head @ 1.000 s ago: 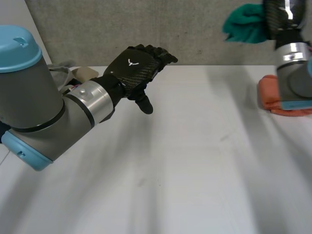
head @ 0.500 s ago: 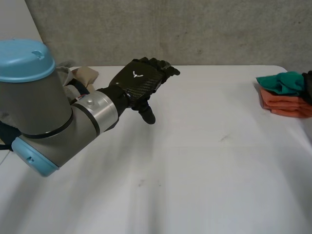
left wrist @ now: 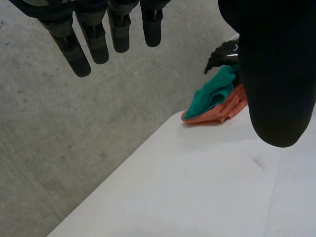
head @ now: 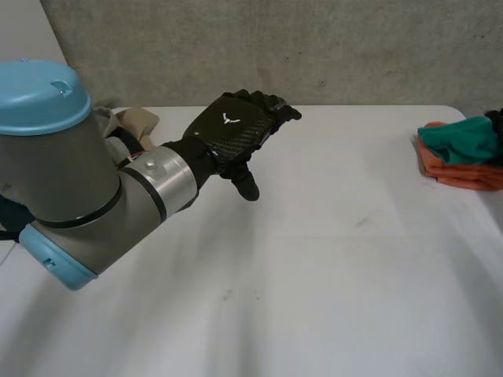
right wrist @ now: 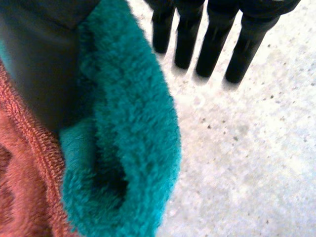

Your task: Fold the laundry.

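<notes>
Stacking looks to be the step in hand: the teal towel [head: 462, 140] sits on top of the orange towel [head: 469, 174] at the right edge of the frame in the head view, near the far right corner of the table [head: 330, 275]. My right hand [right wrist: 39, 49] is at that stack. Its fingers [right wrist: 216, 44] are straight and spread wide, clear of the cloth, and the teal pile rests only against the thumb side, so I judge it not gripped. My left hand [head: 232, 129] hovers above the table at upper centre-left, well apart from the stack, with its fingers [left wrist: 74, 52] relaxed, thumb [left wrist: 276, 84] hanging down, holding nothing. The teal towel is bunched, not flat. Its long axis runs roughly left to right across the head view, along the orange towel beneath, with its narrower end toward frame left and a rounded fold facing my right fingers. The next move, in my judgement, calls for drawing the right hand away without dragging the teal towel off, then reaching for the beige cloth [head: 140, 119] behind the left arm at upper left.
</notes>
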`<state>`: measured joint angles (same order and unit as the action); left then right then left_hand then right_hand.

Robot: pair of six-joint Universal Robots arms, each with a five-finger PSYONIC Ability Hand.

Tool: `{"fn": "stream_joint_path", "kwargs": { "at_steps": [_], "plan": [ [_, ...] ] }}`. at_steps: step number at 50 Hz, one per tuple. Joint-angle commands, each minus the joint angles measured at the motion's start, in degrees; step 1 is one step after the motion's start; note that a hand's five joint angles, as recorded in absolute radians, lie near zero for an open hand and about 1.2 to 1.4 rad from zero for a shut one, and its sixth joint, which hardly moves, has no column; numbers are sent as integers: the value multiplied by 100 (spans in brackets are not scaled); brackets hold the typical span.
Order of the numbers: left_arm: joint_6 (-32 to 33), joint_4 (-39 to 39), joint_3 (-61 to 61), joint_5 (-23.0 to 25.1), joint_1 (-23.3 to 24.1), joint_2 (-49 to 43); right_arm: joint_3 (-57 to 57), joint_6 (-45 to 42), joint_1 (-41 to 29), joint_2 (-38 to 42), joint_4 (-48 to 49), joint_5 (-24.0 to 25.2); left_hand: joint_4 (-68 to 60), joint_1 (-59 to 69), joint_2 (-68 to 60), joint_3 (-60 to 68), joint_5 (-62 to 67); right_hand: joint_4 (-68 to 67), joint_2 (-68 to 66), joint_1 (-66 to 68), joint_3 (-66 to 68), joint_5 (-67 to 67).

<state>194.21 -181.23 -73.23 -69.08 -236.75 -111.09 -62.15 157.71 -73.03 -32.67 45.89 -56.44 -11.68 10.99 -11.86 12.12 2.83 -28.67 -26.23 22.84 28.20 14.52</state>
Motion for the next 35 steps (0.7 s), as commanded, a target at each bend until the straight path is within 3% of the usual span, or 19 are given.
{"fn": "stream_joint_path", "kwargs": {
  "at_steps": [1,8,13,19,23,27,31,35],
  "plan": [
    [-129,0,2,9,85,-1,-174,-565,87,-318,-633,-113,-173,242,-155,129,58,1867,1623,-1284,-1820,-1452],
    [-252,0,-7,44,217,148,-509,-654,482,-1663,-1705,-841,-156,225,-138,112,41,1867,1623,-1284,-1820,-1452],
    [-261,-9,-68,79,270,324,-168,-706,579,-2479,-2820,-1947,-139,208,-121,95,25,1867,1623,-1284,-1820,-1452],
    [-244,-35,-218,324,445,728,10,-733,527,-3228,-3227,-2354,-106,175,-88,62,-9,1867,1623,-1284,-1820,-1452],
    [-278,-35,-297,727,446,1009,-113,-549,89,-3579,-3156,-2328,-89,158,-71,45,-26,1867,1623,-1284,-1820,-1452],
    [-340,-70,-394,870,428,1220,-438,-224,-913,-4089,-3016,-2135,-89,158,-71,45,-26,1867,1623,-1284,-1820,-1452],
    [-428,-167,-499,835,340,1449,-1410,14,-1922,-4397,-2902,-1338,-72,141,-54,28,-43,1867,1623,-1284,-1820,-1452],
    [-428,-263,-631,660,-19,1660,-2473,-56,-2477,-4809,-2945,-608,-106,175,-88,62,-9,1867,1623,-1284,-1820,-1452]
  ]
}}
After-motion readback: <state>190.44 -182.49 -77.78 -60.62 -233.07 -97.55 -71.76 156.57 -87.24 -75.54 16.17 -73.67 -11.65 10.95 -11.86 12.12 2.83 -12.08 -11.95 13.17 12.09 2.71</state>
